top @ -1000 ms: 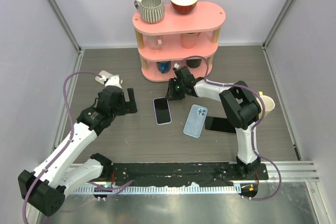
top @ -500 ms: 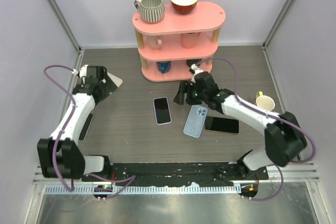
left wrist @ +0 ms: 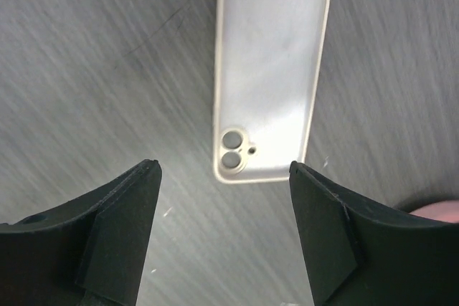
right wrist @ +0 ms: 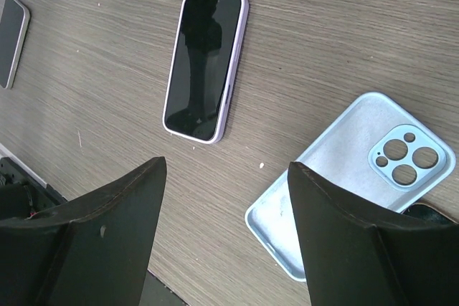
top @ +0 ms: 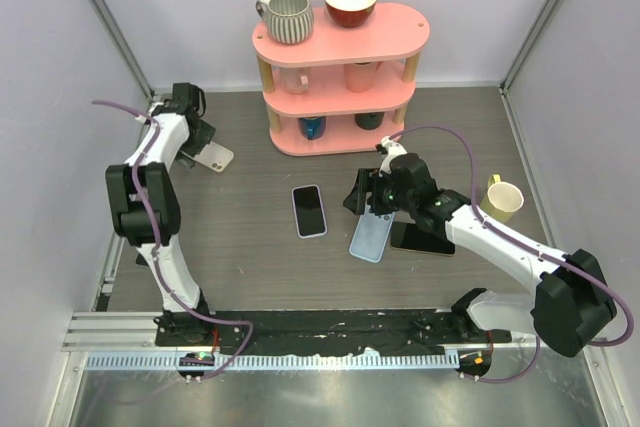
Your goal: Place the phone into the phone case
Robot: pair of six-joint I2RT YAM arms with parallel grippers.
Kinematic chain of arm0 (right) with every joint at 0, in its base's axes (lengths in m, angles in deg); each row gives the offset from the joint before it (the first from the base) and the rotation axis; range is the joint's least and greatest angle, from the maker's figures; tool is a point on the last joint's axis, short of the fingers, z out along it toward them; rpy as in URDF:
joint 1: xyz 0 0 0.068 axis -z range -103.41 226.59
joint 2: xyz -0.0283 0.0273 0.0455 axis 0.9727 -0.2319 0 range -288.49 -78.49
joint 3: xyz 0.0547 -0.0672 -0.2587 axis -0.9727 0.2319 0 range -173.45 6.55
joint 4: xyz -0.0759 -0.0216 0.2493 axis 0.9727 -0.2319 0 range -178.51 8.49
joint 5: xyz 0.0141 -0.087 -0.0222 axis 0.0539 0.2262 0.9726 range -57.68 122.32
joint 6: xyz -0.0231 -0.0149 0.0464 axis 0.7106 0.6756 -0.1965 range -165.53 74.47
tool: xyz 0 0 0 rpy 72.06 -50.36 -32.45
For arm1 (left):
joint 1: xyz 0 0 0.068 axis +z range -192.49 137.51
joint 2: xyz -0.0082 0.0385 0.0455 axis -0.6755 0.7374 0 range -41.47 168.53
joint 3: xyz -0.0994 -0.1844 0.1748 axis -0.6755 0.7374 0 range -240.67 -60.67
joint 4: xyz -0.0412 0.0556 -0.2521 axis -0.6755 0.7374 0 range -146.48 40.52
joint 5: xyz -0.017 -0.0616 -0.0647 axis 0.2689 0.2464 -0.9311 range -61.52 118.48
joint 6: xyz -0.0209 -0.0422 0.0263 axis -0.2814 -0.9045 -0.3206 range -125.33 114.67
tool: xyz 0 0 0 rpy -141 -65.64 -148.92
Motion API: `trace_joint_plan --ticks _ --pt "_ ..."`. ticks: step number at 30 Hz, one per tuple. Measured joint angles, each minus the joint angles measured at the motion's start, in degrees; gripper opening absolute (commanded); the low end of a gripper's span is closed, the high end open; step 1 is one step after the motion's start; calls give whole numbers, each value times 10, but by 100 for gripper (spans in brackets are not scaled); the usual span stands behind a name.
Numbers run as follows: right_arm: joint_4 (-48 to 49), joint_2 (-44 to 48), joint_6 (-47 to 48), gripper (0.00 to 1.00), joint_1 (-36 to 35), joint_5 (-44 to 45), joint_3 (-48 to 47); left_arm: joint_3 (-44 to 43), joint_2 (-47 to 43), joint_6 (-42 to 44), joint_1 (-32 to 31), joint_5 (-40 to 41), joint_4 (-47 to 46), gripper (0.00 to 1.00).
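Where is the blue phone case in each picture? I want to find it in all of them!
Top view: the blue case lies flat, just right of the middle.
Left wrist view: not in it; only a white case shows there.
Right wrist view: the blue case is at the lower right, open side up.
Shared landmark: the phone with the purple edge lies to its left in both views that show it.

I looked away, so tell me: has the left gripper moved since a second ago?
Yes. The left gripper swung back and left, away from the purple phone, to the white case left of the shelf.
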Motion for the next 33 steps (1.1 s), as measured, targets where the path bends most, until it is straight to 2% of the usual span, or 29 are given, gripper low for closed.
trace_joint_plan --ticks 4,9,13,16,20,24,33 --pt "-5 -1 12 74 0 -4 0 -86 72 -31 0 15 33 72" --pt "-21 -10 26 74 0 -4 -6 -123 111 -36 0 29 44 70" --pt "-22 -12 31 73 0 -3 -8 -109 109 -46 0 62 48 71" --pt "-22 -13 33 73 0 -4 -8 -58 94 -45 4 68 18 70" --pt "-22 -17 34 73 0 -4 -8 -17 94 -23 16 21 -32 65" --pt "-22 -18 34 73 0 -4 -8 -33 106 2 25 -16 -46 63" --pt "-22 -18 34 73 0 -3 -9 -50 115 22 26 -18 -44 60"
